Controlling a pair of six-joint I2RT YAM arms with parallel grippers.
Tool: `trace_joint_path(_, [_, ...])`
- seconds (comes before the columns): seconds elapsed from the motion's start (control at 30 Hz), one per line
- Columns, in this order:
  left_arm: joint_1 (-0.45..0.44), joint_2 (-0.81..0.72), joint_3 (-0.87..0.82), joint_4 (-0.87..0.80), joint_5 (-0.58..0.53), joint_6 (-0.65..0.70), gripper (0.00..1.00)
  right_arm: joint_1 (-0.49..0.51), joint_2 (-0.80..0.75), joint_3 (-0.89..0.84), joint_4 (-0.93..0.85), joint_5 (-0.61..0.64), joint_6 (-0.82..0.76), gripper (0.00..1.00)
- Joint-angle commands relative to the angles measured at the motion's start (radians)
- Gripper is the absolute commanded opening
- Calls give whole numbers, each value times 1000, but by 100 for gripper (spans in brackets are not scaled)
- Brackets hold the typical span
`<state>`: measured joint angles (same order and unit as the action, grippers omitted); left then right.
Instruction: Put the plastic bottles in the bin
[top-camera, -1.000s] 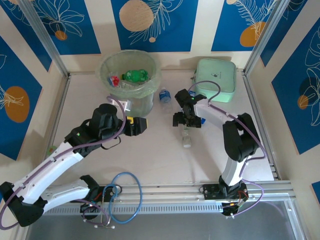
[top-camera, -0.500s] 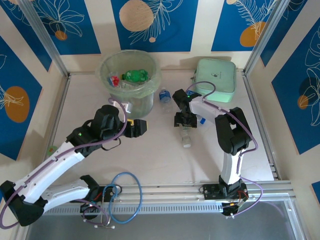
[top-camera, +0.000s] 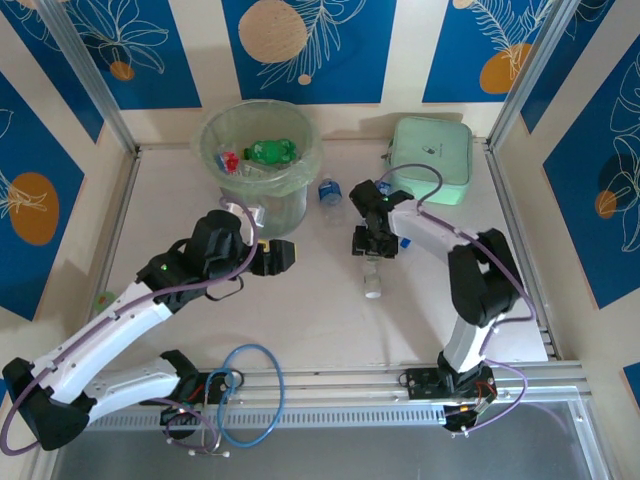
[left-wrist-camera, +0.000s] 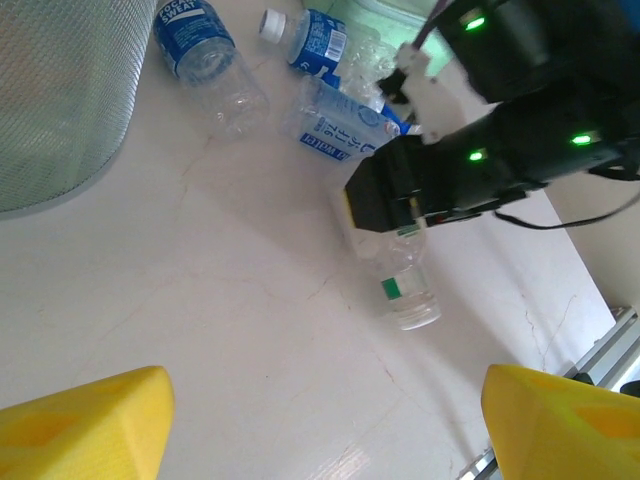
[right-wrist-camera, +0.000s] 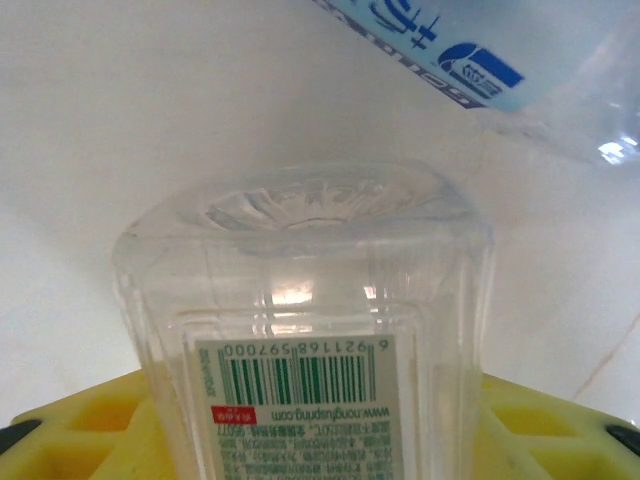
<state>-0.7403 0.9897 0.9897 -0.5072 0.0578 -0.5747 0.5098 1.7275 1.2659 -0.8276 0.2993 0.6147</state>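
Right tool is closed around a clear, ribbed plastic bottle at frame centre. Left tool stands wide open just below the round translucent green bin, upper left. Smooth pale bench spreads open toward the lower metal rail.

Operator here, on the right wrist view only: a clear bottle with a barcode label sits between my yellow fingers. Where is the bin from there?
Observer: The bin stands at the back of the table, left of the right claw in the top view.
Operator: Is the bottle off the table?
Observer: In the left wrist view the clear bottle looks to lie on the table, between the right claw's fingers.
Operator: Is the left arm in my way?
Observer: The left claw hangs open and empty just in front of the bin, left of your claw.
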Motion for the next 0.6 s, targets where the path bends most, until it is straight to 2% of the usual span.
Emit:
trace_joint_path(0.0, [-7, -17, 7, 12, -2, 16, 80, 20, -133, -4, 7, -51, 38, 50])
trace_joint_path(0.27, [-5, -26, 23, -12, -26, 37, 81, 74, -366, 82, 37, -87, 53, 50])
trace_joint_path(0.57, [-5, -45, 4, -10, -34, 22, 80, 174, -526, 141, 158, -64, 49, 51])
